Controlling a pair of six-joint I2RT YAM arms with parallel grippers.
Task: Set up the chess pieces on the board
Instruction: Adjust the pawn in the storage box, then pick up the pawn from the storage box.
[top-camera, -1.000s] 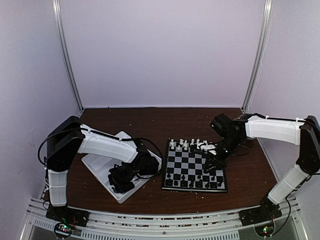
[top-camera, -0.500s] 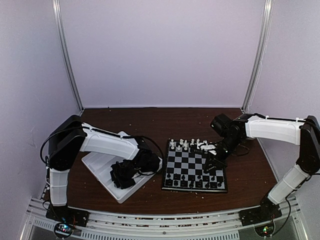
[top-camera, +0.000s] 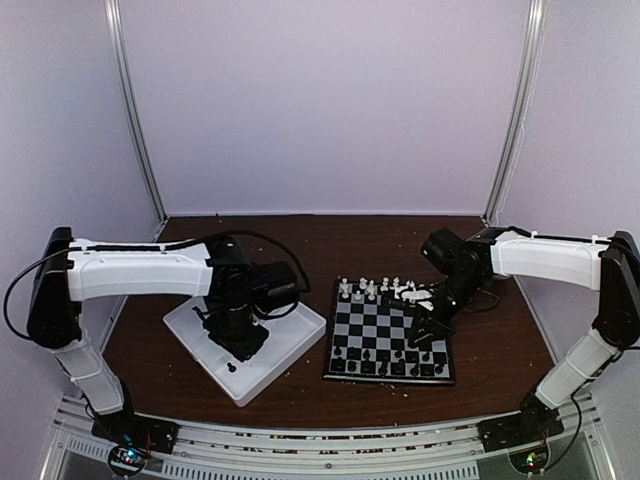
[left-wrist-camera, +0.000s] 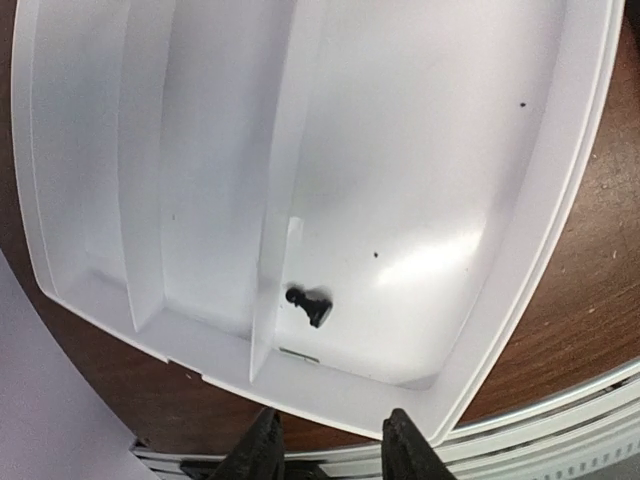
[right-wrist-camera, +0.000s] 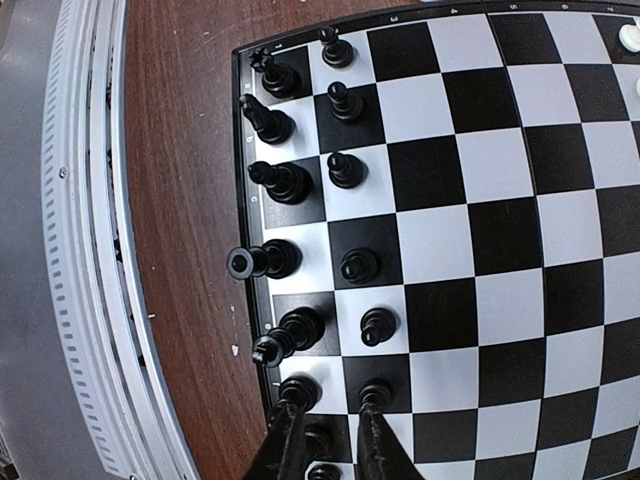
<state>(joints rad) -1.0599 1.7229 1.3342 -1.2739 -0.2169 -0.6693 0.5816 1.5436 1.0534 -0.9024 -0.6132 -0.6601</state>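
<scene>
One dark-brown counter (top-camera: 300, 250) carrying, right of centre, the board (top-camera: 380, 325): square, black and silvery checks, thin black border; black chess pieces (top-camera: 385, 362) ranked along its two near rows, white pieces (top-camera: 370, 290) along the far edge. One white tray (top-camera: 288, 345), three compartments, set askew on the left, one corner just beside the board's left edge. Two arms: right arm over the board's right side, right pincer (right-wrist-camera: 330, 440) pointing down above the black ranks, fingers close together; whether they pinch a piece cannot be told. Left arm stretched across the tray, left pincer (left-wrist-camera: 332, 452) released, fingers parted with nothing between them, held above the tray. One stray black piece (left-wrist-camera: 308, 305), pawn-like, round head and flared foot, matt plastic, tiny against its compartment: on its side on the floor of the broad compartment, just beside the divider wall and near the end wall. Bearing from the left pincer: ahead of the fingertips, a little left of the gap's centre line in the wrist view; the left arm is by far the nearer, the right well apart. Long axis diagonal, head toward the divider, foot away. Judged: the pincer needs turning so its fingers close across that axis, and must go low to catch a piece lying flat.
</scene>
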